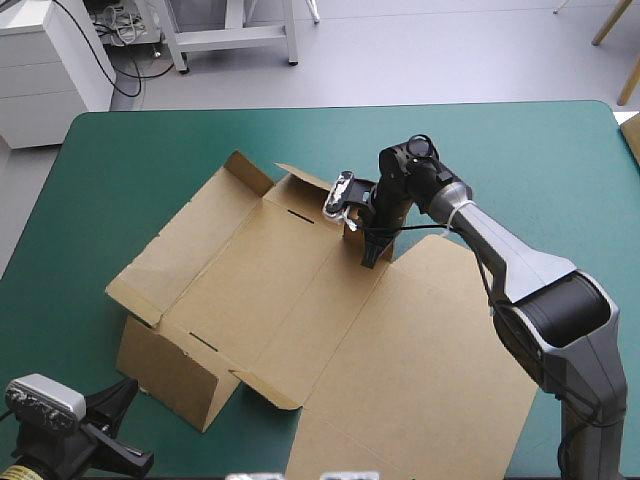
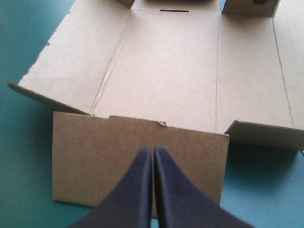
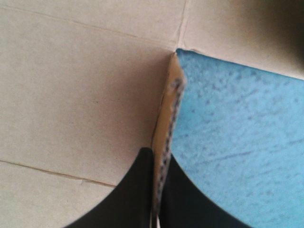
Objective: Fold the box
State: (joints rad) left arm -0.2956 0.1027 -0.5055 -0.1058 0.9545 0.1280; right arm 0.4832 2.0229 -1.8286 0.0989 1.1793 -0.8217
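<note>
Upright box wall [image 2: 95,161] before left end effector [image 2: 153,151]

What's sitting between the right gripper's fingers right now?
A raised flap of the box, edge-on, pinched by the right gripper; the right wrist view shows it.

Reaches far forward with the right arm [image 1: 520,275], wrist bent steeply down. Pinches a raised edge of the box [image 1: 300,300] with the right gripper [image 1: 372,255], black fingers all but closed on it. Holds the left gripper [image 2: 153,151] low at the near left, fingers pressed together into one point.
</note>
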